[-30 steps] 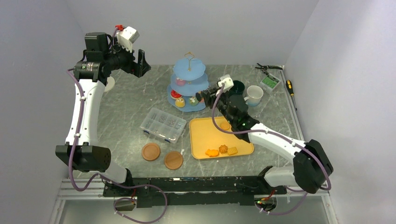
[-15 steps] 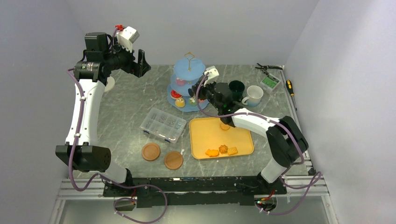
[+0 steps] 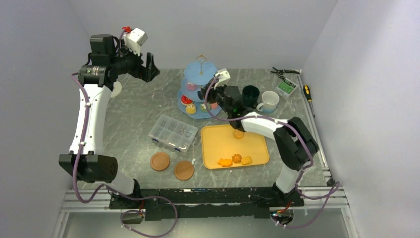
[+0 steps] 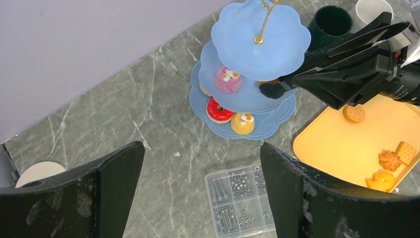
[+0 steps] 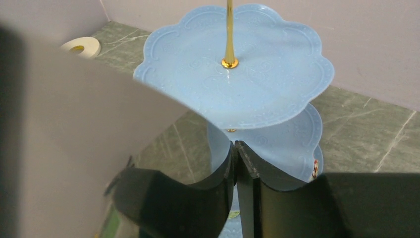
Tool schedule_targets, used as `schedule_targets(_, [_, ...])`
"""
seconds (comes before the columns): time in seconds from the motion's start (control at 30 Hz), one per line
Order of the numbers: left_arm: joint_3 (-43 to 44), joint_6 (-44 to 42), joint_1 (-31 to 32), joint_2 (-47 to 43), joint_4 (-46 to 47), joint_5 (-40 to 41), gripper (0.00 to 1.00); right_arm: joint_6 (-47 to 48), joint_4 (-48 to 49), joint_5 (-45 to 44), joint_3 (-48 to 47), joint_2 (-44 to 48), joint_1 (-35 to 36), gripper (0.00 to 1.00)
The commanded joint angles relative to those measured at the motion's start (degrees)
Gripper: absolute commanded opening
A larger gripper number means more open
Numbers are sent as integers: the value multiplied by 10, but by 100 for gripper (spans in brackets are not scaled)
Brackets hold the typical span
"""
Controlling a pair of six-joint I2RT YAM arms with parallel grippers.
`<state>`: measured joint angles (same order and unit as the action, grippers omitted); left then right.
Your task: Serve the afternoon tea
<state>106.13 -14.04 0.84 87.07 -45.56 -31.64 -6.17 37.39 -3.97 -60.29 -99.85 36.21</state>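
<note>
Your R hand [image 3: 214,95], clenched on black tongs [image 4: 307,77], swung left to light-blue three-tier stand [image 3: 200,74]; L hand [image 3: 149,68] stays released.

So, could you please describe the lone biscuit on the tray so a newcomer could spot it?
Find the yellow tray right of the clear compartment box. Three treats cluster at its near edge. The round biscuit lies alone by the far edge, plain and disc-shaped where the others are lobed or square.
</note>
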Motion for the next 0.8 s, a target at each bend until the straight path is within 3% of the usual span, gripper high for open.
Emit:
schedule_targets(0.0, [11,-1,-3,-13,-3,-7,93,-5,37,4,-28,4,-3,52])
schedule_targets(0.1, [11,0,-2,-15,-4,-1,93,-3,38,2,-14,28,-2,59])
schedule_targets(0.33, [21,0,-2,-12,-22,14,93,11,10,-7,30,114,-2,62])
schedule_targets(0.6, [11,16,-4,-27,-37,24,93,-14,-82,-60,167,289,-2,62])
schedule_targets(0.77, [36,7,-4,-14,-99,55,93,-44,-173,-103,260,399,-2,62])
